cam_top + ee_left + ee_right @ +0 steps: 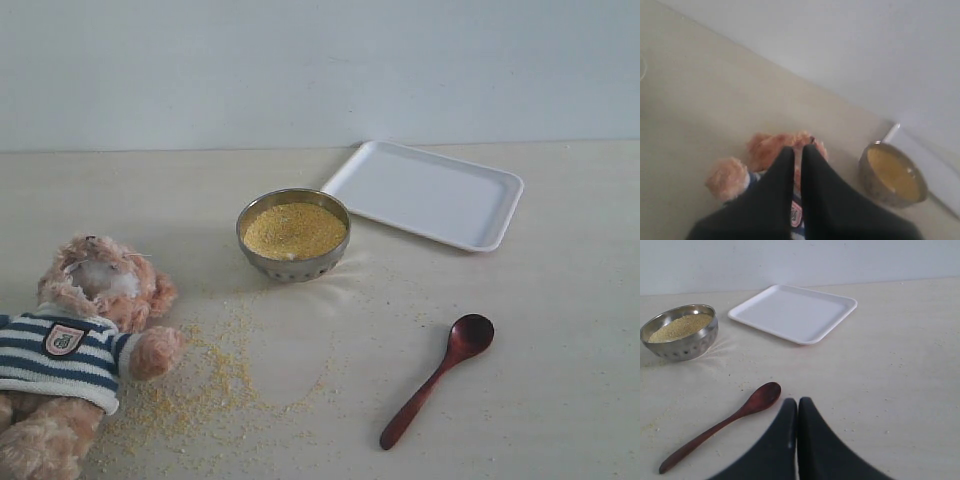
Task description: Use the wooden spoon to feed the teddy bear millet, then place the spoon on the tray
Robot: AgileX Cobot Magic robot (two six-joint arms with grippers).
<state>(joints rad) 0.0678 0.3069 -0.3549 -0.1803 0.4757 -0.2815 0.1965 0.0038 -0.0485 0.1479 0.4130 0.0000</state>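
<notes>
No text, number or brand could be read in any view. A shield badge [64,340] was borne on the teddy bear's [100,285] sweater [35,362], partly hidden behind the left gripper's [797,148] fingers [775,190]; its marking was illegible.

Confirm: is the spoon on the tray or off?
Off. The spoon lies flat on the table, bowl end toward the tray but clear of its rim; the tray holds nothing.

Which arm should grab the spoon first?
Right. The wooden spoon lies on the right side, just beside the shut right gripper; the left gripper hangs over the teddy bear.
</notes>
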